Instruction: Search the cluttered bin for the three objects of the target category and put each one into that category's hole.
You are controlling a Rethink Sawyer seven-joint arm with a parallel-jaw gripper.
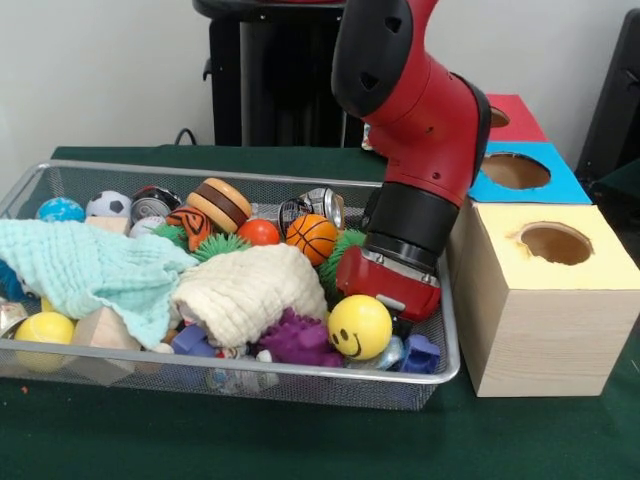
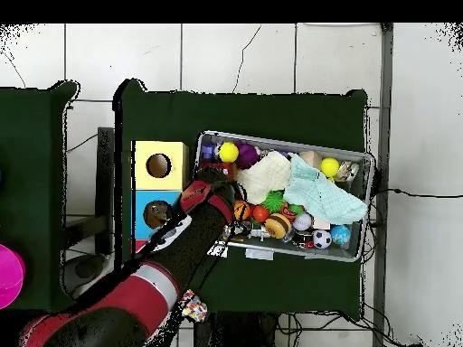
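Note:
A wire mesh bin (image 1: 452,340) holds several toys. At its right end lies a yellow smiley ball (image 1: 360,326) (image 2: 229,151). A basketball (image 1: 312,238), an orange-red ball (image 1: 259,232), a soccer ball (image 1: 108,205), a blue globe ball (image 1: 61,210) and a plain yellow ball (image 1: 43,330) lie further along. My gripper (image 1: 392,296) (image 2: 217,173) reaches down into the bin's right end, just behind the smiley ball. Its lower part is hidden by the ball and the clutter. Beside the bin stand a yellow box with a round hole (image 1: 555,243), a blue one (image 1: 515,170) and a red one (image 1: 497,117).
A mint cloth (image 1: 90,265) and a cream cloth (image 1: 250,290) cover much of the bin's middle. A toy burger (image 1: 221,204), cans (image 1: 325,205), a purple spiky toy (image 1: 300,340) and green spiky toys (image 1: 220,247) crowd around them. The yellow box stands close against the bin's right wall.

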